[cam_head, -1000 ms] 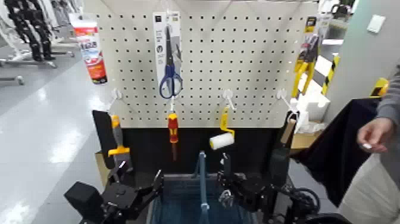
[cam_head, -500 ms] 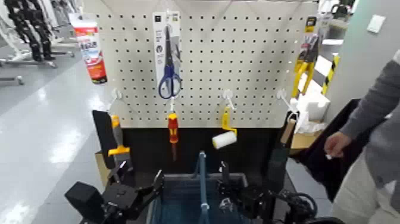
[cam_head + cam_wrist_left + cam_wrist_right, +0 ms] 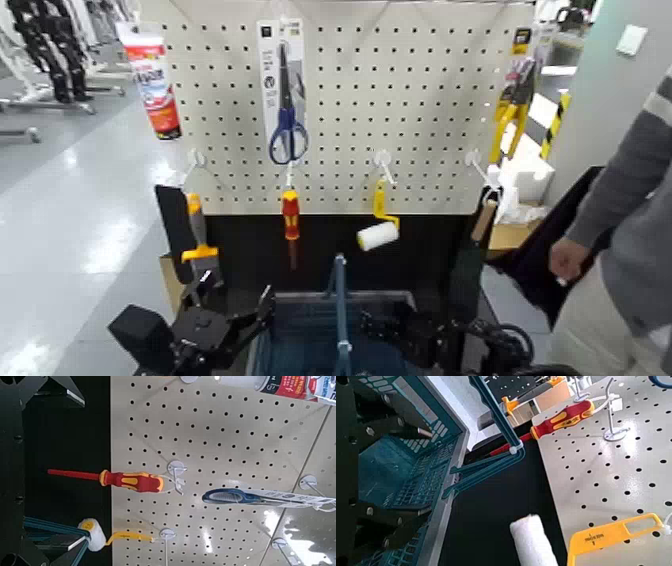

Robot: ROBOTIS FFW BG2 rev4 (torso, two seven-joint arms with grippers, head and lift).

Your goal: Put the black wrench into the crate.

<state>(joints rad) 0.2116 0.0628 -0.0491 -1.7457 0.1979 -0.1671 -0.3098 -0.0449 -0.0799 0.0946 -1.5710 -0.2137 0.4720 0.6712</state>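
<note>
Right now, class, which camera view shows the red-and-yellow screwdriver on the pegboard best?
The left wrist view: the red-and-yellow screwdriver shows whole, handle to tip, unobstructed. The right wrist view catches it partly behind the blue crate handle; the head view shows it whole but smaller.

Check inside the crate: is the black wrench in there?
Cannot confirm. The crate shows its blue mesh floor and central handle bar, with no wrench visible. The right hand hangs over its right half and covers that part; the left hand sits at its left rim.

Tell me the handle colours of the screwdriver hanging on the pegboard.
Red and yellow: the hanging screwdriver has a red handle with yellow bands, clearest in the left wrist view.
</note>
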